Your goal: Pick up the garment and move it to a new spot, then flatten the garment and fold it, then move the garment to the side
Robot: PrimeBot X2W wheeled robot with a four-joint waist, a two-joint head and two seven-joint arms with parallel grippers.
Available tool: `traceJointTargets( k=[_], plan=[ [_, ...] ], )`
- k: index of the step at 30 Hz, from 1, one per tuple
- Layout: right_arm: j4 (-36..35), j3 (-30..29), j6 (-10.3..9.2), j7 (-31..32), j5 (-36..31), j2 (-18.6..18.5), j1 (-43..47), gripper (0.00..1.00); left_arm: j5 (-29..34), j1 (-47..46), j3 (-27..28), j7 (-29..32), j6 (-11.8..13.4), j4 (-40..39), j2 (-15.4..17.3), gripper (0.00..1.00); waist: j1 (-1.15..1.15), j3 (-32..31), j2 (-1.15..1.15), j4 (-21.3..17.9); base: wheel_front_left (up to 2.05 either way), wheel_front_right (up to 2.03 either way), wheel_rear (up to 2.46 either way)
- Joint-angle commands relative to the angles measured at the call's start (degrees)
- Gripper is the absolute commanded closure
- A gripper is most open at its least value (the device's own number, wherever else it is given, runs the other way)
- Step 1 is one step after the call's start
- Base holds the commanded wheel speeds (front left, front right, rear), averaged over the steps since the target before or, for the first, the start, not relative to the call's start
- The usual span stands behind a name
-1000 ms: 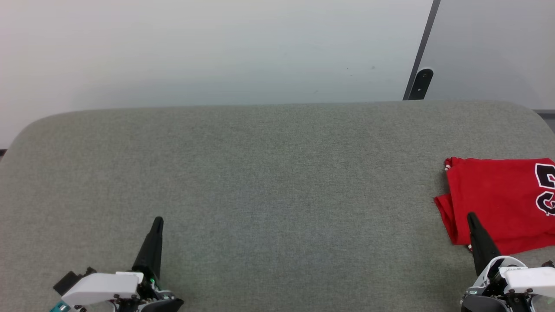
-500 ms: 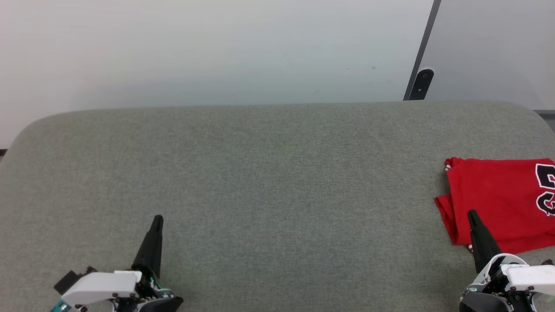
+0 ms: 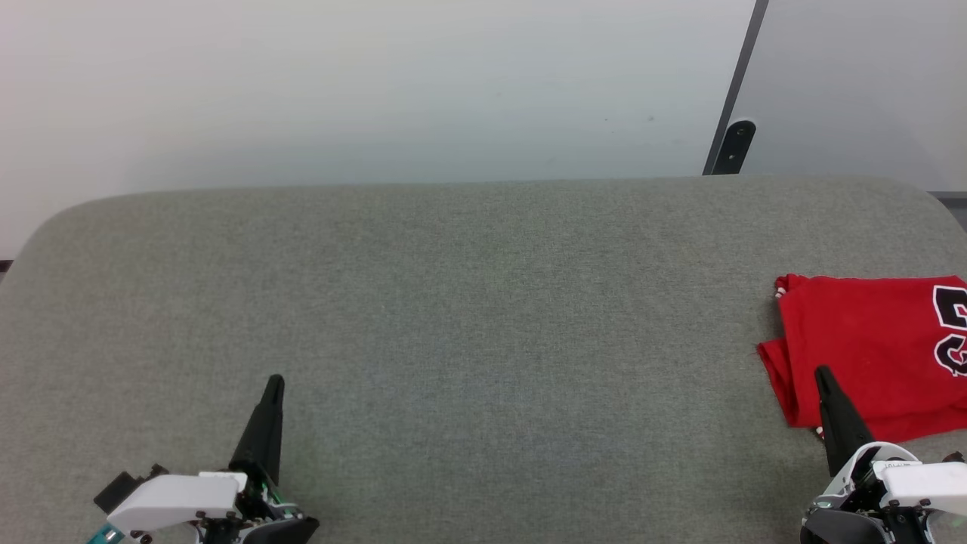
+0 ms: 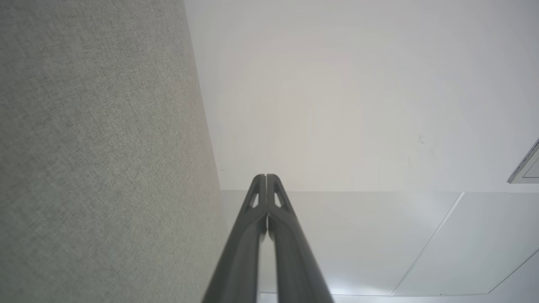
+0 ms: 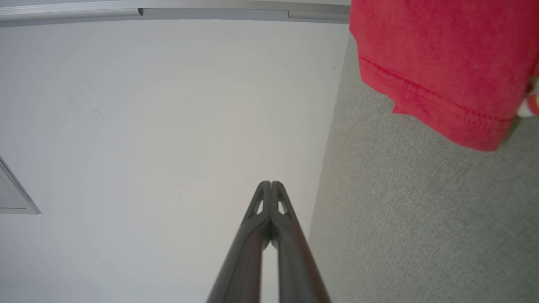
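The red garment (image 3: 869, 351) lies folded at the right edge of the grey table (image 3: 468, 302), black white-outlined lettering showing and partly cut off by the frame. A bit of striped trim peeks out at its corners. In the right wrist view the garment's red hem (image 5: 438, 63) lies on the grey cloth at the upper right. My right gripper (image 3: 822, 375) is shut and empty, its tip standing over the garment's near left corner. My left gripper (image 3: 275, 383) is shut and empty at the lower left, far from the garment. Both wrist views show the fingers pressed together, left gripper (image 4: 266, 176), right gripper (image 5: 271, 184).
A pale wall (image 3: 378, 83) rises behind the table. A dark bracket (image 3: 734, 147) on a slanted strip stands at the back right. Grey cloth stretches between the two grippers.
Both grippers have stayed in place in the head view. The garment has not moved.
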Motion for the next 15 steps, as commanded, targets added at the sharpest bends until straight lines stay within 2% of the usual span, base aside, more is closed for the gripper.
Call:
traceJointTargets(
  k=[1, 15],
  plan=[
    [0.01, 0.00, -0.04, -0.06, 0.21, 0.19, -0.17, 1.00, -0.15, -0.63, 0.16, 0.13, -0.32, 0.04, -0.04, 1.00, 0.00, 0.00, 0.00, 0.00, 0.00, 0.00, 0.00],
    [0.00, 0.02, -0.04, -0.08, 0.22, 0.19, -0.17, 1.00, -0.16, -0.62, 0.15, 0.12, -0.32, 0.05, -0.04, 1.00, 0.00, 0.00, 0.00, 0.00, 0.00, 0.00, 0.00]
  ],
)
